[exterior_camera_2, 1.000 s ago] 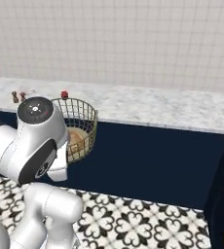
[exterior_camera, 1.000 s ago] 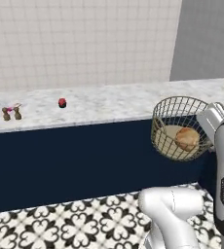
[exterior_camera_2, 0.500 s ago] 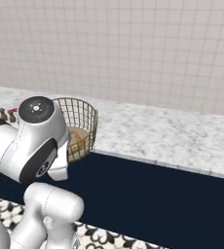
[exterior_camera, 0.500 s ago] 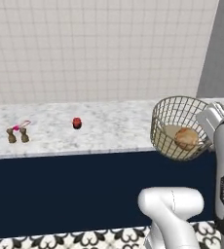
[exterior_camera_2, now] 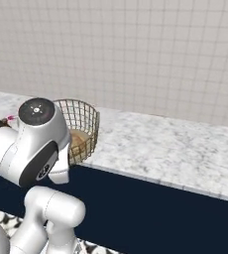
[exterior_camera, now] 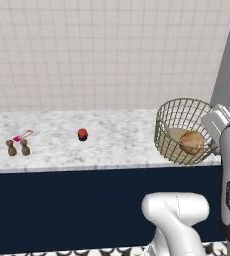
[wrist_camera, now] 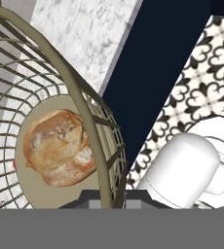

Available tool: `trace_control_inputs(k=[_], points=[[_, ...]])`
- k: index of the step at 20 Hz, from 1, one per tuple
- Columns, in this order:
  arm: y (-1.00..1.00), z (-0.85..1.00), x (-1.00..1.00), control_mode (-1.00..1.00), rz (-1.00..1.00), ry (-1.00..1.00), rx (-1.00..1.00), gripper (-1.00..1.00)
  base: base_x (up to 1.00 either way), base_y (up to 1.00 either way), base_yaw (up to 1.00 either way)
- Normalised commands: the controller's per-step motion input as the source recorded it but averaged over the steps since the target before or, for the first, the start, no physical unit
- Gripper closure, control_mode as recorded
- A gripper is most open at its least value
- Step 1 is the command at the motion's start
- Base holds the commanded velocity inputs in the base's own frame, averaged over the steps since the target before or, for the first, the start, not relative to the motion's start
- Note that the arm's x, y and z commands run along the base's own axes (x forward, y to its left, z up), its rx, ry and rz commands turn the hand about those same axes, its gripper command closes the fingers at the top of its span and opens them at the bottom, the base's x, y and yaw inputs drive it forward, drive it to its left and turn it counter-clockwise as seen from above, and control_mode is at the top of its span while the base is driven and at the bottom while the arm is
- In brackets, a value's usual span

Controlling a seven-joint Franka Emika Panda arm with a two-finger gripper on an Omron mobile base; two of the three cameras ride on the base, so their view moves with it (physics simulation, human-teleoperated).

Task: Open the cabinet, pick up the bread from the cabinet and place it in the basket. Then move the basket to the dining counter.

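The basket (exterior_camera: 183,131), a round tan-gold wire mesh piece, hangs tilted in the air at the front edge of the dining counter (exterior_camera: 112,142), carried by the gripper (wrist_camera: 107,197), whose jaws are closed on the basket's thin handle where it meets the rim. In the hand view the handle arcs up from between the finger tips and over the basket's open mouth. The bread (exterior_camera: 191,142), a golden-brown roll, lies inside the basket on its solid tan bottom, resting toward the lower side of the tilt. From the left base view the basket is seen at the right, its open mouth turned partly toward the camera, with the white arm rising just beside it. In the right base view the basket (exterior_camera_2: 81,130) sits partly behind the arm's large white joint, with the bread (exterior_camera_2: 78,140) showing through the mesh. The counter is white-grey marble over a dark navy front, backed by a pale tiled wall. On the marble, well apart from the basket to the left, stands a small red and black object (exterior_camera: 82,134); farther left are two small brown pieces (exterior_camera: 17,147) with a pink item (exterior_camera: 23,135) just behind them. A black and white patterned floor (wrist_camera: 201,63) lies below the navy front.
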Motion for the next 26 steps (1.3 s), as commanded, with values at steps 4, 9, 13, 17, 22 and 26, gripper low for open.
trace_control_inputs(k=[4,9,13,17,22,26], points=[[0.00,0.00,0.00,1.00,0.00,0.00,0.00,1.00,0.52,0.02,0.05],[0.00,0.00,0.00,1.00,0.00,0.00,0.00,1.00,0.45,0.00,0.06],[0.00,0.00,0.00,1.00,0.00,0.00,0.00,1.00,0.92,0.00,0.00],[0.00,-0.01,0.65,-1.00,0.02,0.00,0.00,1.00,0.23,0.00,0.00],[0.00,-0.27,1.00,-1.00,0.04,0.00,0.00,1.00,0.00,0.00,0.00],[-0.03,-0.59,1.00,-1.00,0.09,0.04,0.00,1.00,0.00,0.00,0.00]])
